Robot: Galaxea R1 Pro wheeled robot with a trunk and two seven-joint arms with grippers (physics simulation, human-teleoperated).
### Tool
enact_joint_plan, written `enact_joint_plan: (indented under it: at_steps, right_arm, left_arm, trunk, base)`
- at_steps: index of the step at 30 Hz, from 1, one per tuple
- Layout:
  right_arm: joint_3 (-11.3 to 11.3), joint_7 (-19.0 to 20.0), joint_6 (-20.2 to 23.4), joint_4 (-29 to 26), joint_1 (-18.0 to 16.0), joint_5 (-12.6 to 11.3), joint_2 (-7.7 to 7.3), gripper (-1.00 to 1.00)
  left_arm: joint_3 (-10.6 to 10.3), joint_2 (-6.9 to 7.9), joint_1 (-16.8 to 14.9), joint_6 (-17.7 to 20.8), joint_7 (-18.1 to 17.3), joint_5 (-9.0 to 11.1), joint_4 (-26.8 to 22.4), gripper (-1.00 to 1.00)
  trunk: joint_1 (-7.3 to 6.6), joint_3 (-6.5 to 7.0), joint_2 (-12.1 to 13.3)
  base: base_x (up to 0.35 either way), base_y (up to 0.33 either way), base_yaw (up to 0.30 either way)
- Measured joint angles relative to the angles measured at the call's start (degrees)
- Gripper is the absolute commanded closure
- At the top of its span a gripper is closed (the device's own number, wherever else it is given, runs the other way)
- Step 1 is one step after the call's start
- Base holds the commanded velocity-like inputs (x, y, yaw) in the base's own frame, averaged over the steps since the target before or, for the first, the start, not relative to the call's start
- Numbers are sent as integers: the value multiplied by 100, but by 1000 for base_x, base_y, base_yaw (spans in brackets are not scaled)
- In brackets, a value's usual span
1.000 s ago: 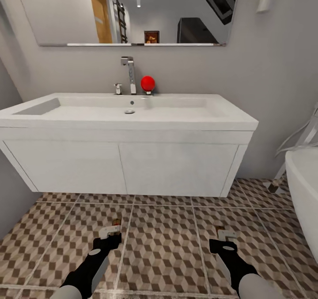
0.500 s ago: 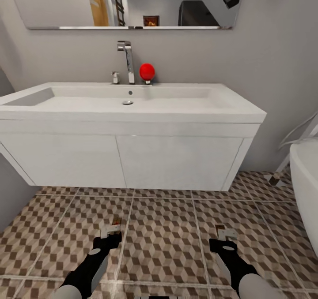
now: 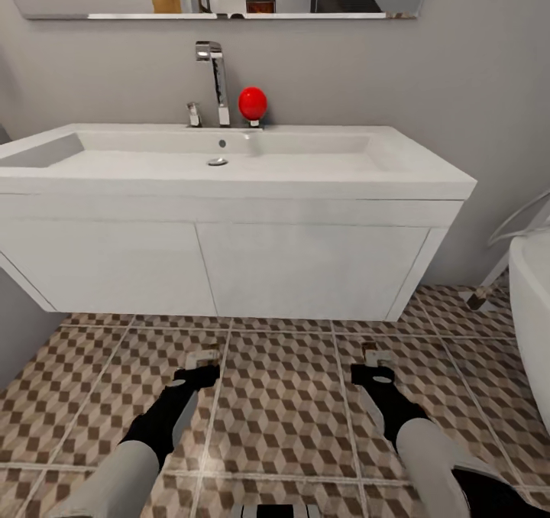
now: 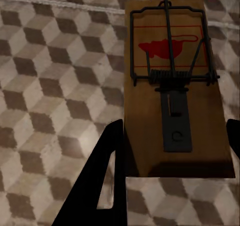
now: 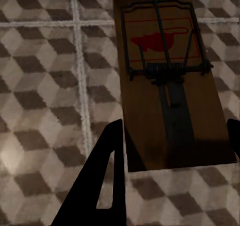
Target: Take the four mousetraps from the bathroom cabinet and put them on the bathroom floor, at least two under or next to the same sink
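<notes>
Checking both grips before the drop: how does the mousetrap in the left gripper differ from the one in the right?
The left mousetrap lies square to its fingers; the right mousetrap is slightly skewed. A grout line runs close beside the right one; the left has one only past its far end. Both are brown boards with a red mouse print, held between the fingers above the tiled floor.

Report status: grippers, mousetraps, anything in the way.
Left gripper shut on a mousetrap. Right gripper shut on another mousetrap. Both over bathroom floor, before sink. Nothing between.
</notes>
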Motion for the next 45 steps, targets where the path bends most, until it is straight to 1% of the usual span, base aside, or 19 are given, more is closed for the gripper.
enact_joint_plan:
  at_steps: [1, 2, 4, 6, 11, 15, 18, 32, 37, 42, 45]
  right_arm:
    - [0, 2, 5, 2, -56, 0, 60, 100]
    - [6, 4, 9, 2, -124, 3, 150, 100]
    - [5, 4, 12, 3, -206, 25, 247, 100]
    - [2, 4, 10, 4, -241, 89, 282, 100]
    - [15, 58, -25, -39, -258, 180, 294, 100]
    - [25, 59, -33, -56, -259, 187, 302, 100]
    - [29, 50, -36, -59, -259, 191, 303, 100]
    - [7, 31, -35, -86, -259, 196, 313, 100]
    - [-31, -56, -41, -103, -258, 154, 319, 100]
    - [-26, -308, -37, -111, -259, 137, 320, 100]
    - [-13, -324, -45, -113, -259, 136, 321, 100]
  left_arm:
    - [0, -30, -40, 21, -9, -5, -5, 100]
    - [-2, -75, -74, 42, -9, -10, -54, 100]
    - [-4, -127, -95, 54, 19, -19, -132, 100]
    - [-4, -140, -102, 53, 20, -25, -137, 100]
    - [-13, -139, -104, 0, 31, -24, -194, 100]
    - [-15, -139, -104, -22, 43, -25, -222, 100]
    - [-1, -141, -104, -31, 47, -25, -238, 100]
    - [-14, -141, -104, -13, 52, -33, -409, 100]
    - [-13, -144, -106, -13, 50, -34, -409, 100]
    - [-12, -147, -104, -11, 49, -33, -411, 100]
    - [-12, -148, -104, -2, 52, -33, -411, 100]
  trunk:
    - [0, 0, 0]
    - [0, 0, 0]
    - [0, -1, 0]
    - [6, -45, -2]
    - [19, -155, -9]
    - [29, -244, -14]
    - [29, -245, -15]
    - [65, -555, -33]
    - [65, -555, -33]
    - [65, -555, -33]
    - [65, -555, -33]
  base:
    - [0, 0, 0]
    - [0, 0, 0]
    - [0, 0, 0]
    - [0, 0, 0]
    - [0, 0, 0]
    - [0, 0, 0]
    - [0, 0, 0]
    - [0, 0, 0]
    - [0, 0, -153]
    - [0, 0, -74]
    - [0, 0, -7]
